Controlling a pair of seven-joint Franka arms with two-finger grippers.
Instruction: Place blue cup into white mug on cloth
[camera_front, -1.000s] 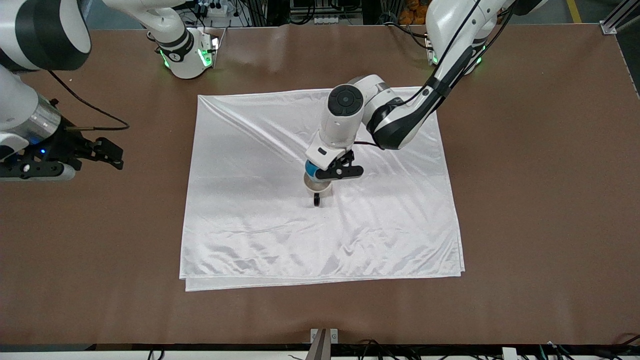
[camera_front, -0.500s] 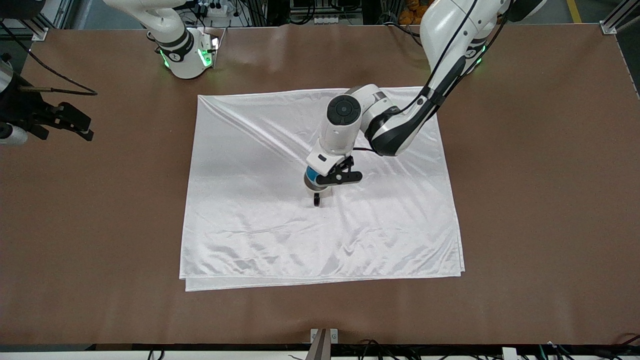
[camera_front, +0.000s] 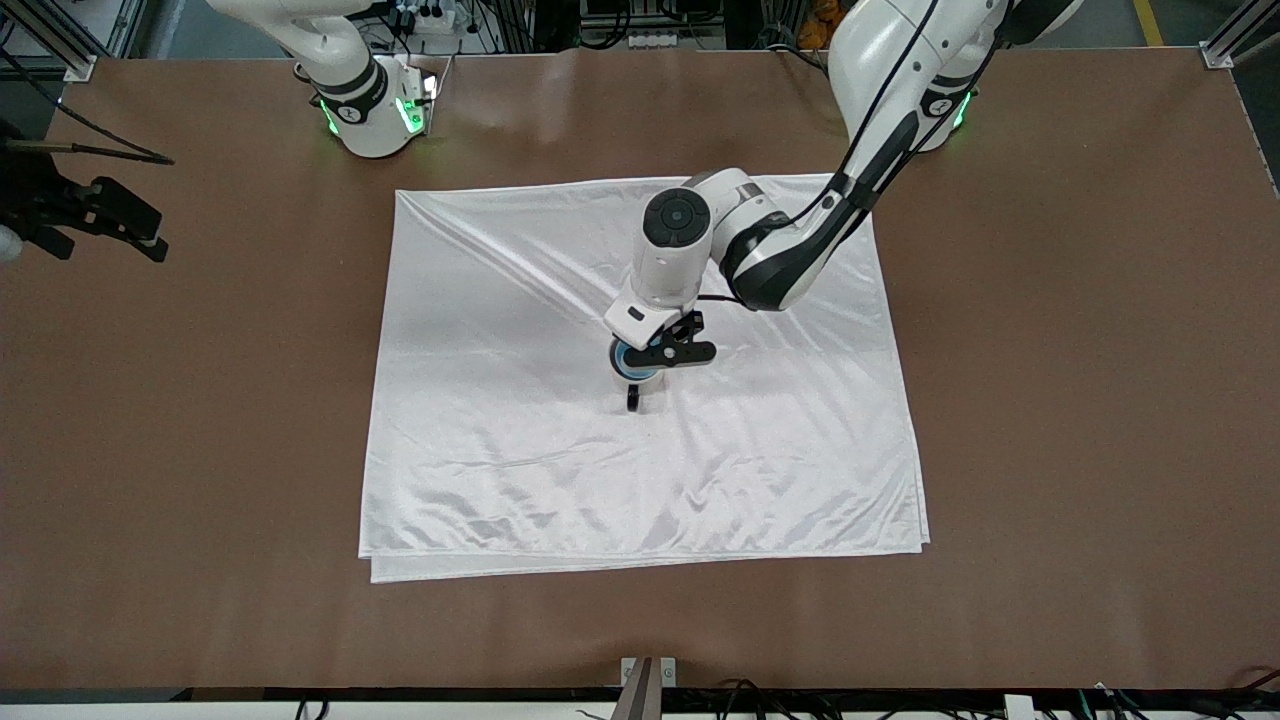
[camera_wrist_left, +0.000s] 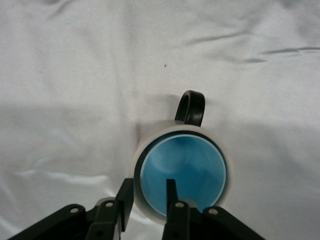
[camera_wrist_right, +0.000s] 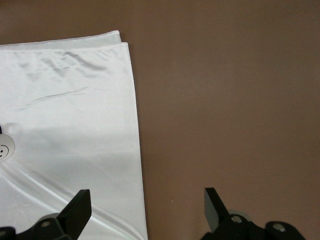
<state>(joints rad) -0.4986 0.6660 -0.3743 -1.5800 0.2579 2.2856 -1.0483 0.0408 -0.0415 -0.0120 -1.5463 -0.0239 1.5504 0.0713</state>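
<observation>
Cup, small handleless light-blue tumbler (camera_wrist_left: 182, 172), sits nested in the cream-white ceramic mug (camera_wrist_left: 150, 210) mid-way on the wrinkled white satin cloth (camera_front: 500, 450). We note the left gripper (camera_wrist_left: 147, 197) straddling its rim, fingers loosened. Right gripper (camera_wrist_right: 145, 207) waits spread wide over the brown table (camera_wrist_right: 225, 100).

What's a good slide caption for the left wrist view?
Blue cup nested in white mug on cloth, left end effector straddling the rim.

Blue cup (camera_wrist_left: 182, 175) nested inside white mug (camera_wrist_left: 150, 210) mid-cloth (camera_front: 520, 470), left gripper (camera_wrist_left: 147, 195) straddling their rims and blocking the way in from above, black handle (camera_wrist_left: 190, 107) jutting toward the front camera, right gripper (camera_wrist_right: 147, 207) wide apart over bare table (camera_front: 1080, 400), clear of the mug
</observation>
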